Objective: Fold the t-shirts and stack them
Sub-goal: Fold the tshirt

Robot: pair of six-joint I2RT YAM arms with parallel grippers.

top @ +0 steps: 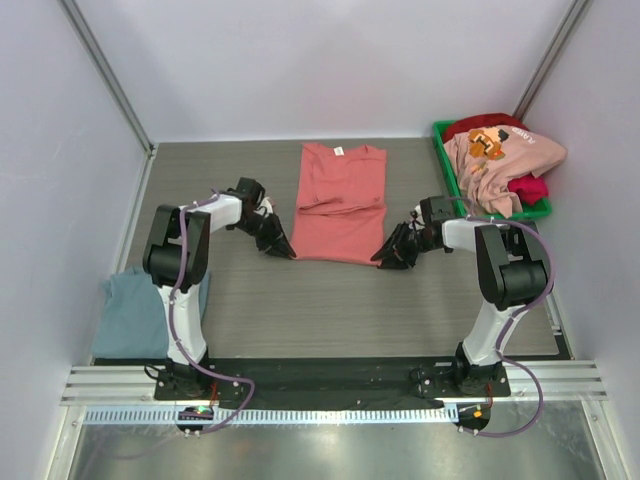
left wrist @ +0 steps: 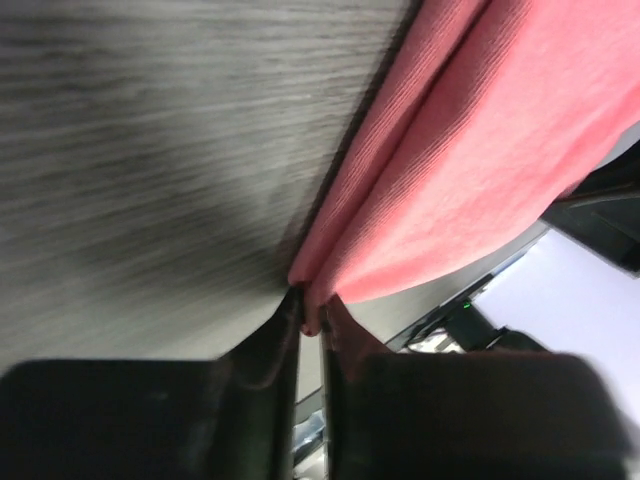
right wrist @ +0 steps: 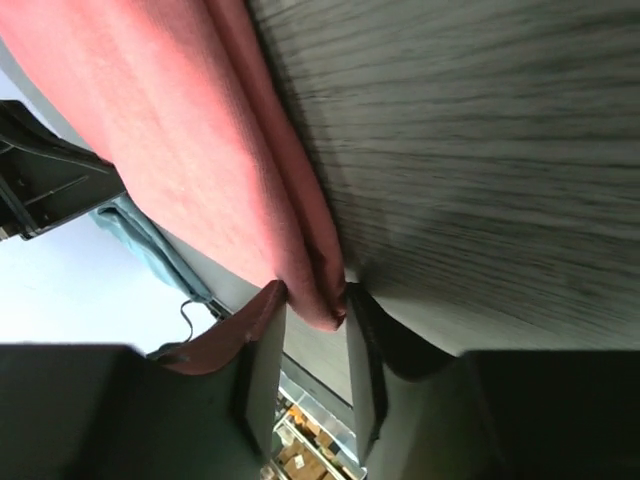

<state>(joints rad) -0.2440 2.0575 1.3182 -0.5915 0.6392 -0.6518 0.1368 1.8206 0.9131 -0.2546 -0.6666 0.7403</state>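
Observation:
A plain salmon-red t-shirt lies flat in the middle of the table with its sleeves folded in and its collar towards the back. My left gripper is at its near left corner, and in the left wrist view the jaws are pinched on that corner of the cloth. My right gripper is at the near right corner; its fingers are closing on the folded hem. A grey-blue t-shirt lies at the near left. A light pink t-shirt with orange print and a crimson one sit in the bin.
The green plastic bin stands at the back right corner against the wall. White walls close the table on the left, back and right. The arm bases are bolted on a black strip at the near edge.

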